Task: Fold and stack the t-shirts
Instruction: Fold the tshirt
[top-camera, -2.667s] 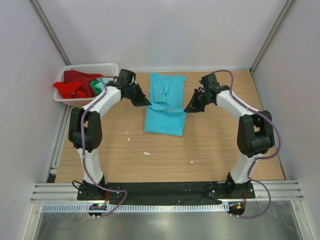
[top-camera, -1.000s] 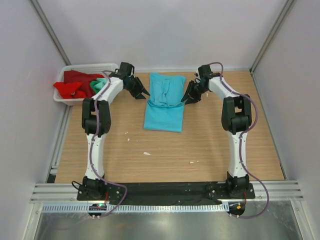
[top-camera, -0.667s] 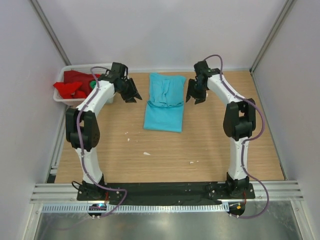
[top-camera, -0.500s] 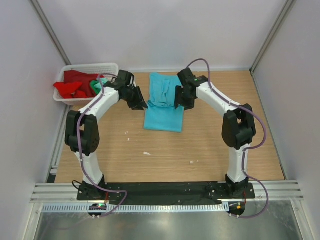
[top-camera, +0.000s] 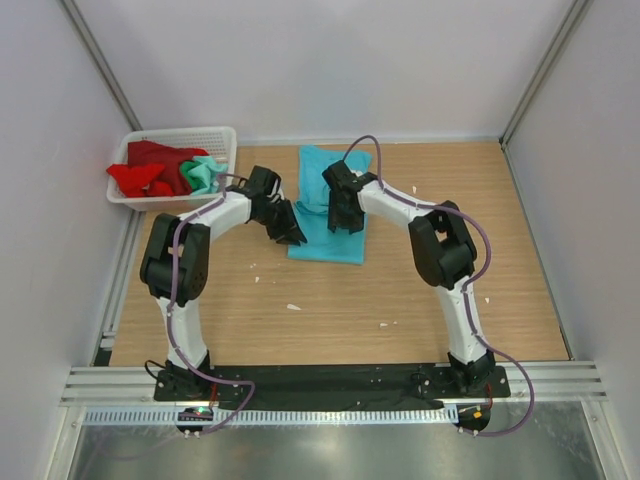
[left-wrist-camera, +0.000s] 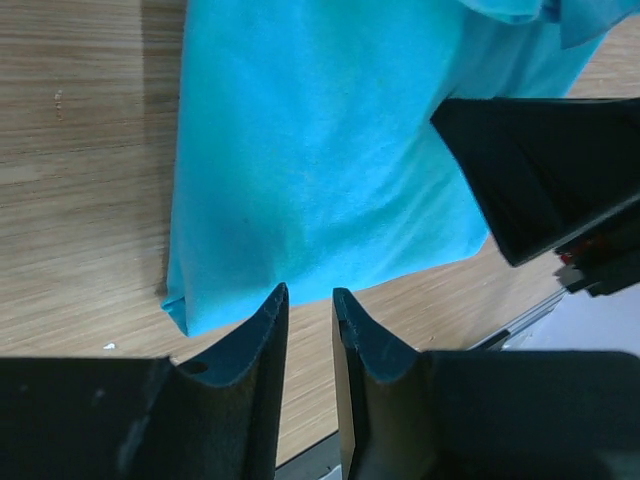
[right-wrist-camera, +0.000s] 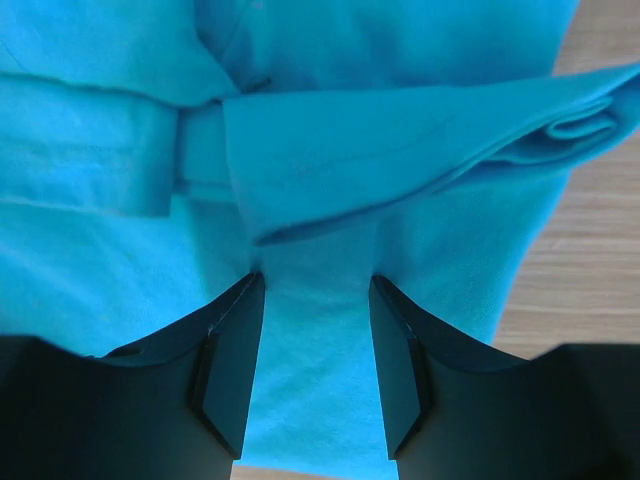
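Turquoise shirt (top-camera: 326, 242) lies part-folded; left gripper (left-wrist-camera: 309, 294) narrowly apart at its edge, right gripper (right-wrist-camera: 316, 283) apart above it, likely pinching next to fold.

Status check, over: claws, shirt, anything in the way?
Left claw narrowly open, empty, at blue shirt edge. Right claw open over its folds. Red shirt, green shirt in basket. Nothing blocking.
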